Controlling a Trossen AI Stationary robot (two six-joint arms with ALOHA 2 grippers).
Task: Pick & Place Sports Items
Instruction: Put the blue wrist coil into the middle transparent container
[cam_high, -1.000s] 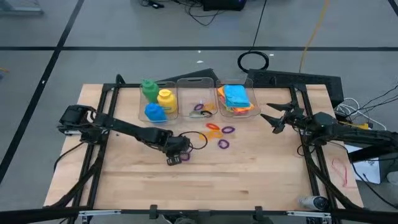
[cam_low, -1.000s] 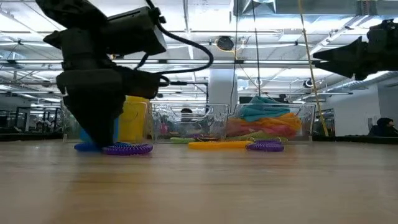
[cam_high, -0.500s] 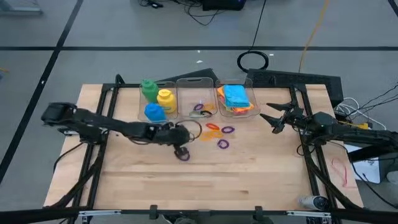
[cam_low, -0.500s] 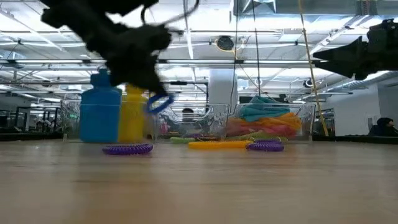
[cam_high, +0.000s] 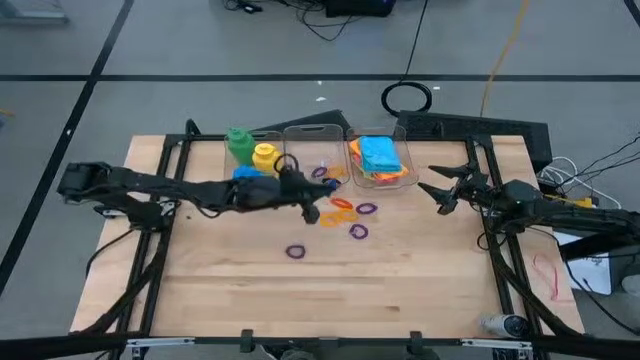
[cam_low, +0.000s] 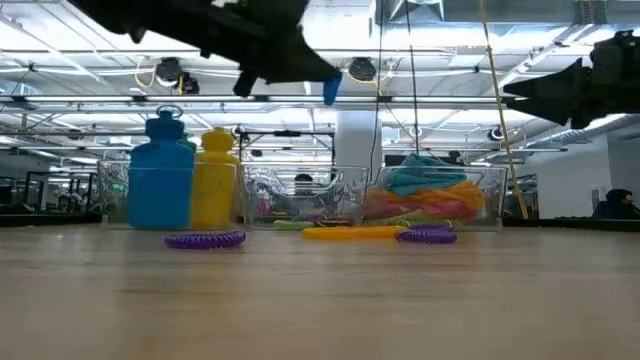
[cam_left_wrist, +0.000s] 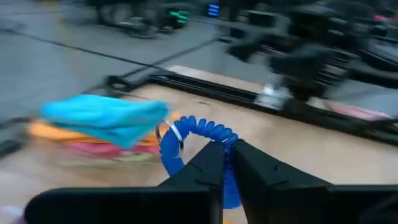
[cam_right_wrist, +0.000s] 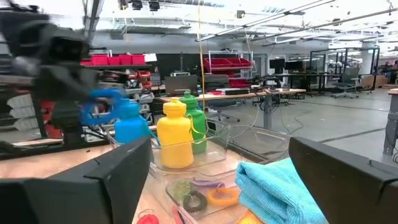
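My left gripper (cam_high: 311, 211) is high above the table, just in front of the middle clear bin (cam_high: 318, 150), and is shut on a blue coiled ring (cam_left_wrist: 189, 132), which also shows in the low view (cam_low: 331, 90). Green, yellow and blue bottle-like pieces (cam_high: 250, 160) stand in the left bin. Folded cloths (cam_high: 380, 158), the blue one on top, lie in the right bin. A purple ring (cam_high: 295, 251) and orange and purple rings (cam_high: 350, 212) lie flat on the table. My right gripper (cam_high: 432, 192) is open and empty at the table's right. My left gripper pinches the blue coiled ring between its two fingers at one spot on its loop (cam_left_wrist: 225, 163). The rest of the loop stands out past the fingertips. The ring is lifted clear of the table.
Three clear bins stand in a row at the table's far side; the middle one holds several small rings (cam_high: 322, 174). A black frame (cam_high: 170, 170) borders the table's left and right sides. Bare wood lies toward the near edge.
My left gripper has risen from the table near the purple ring and gone toward the far and right, toward the middle bin, carrying the blue coiled ring up with it. The purple ring has stayed on the table.
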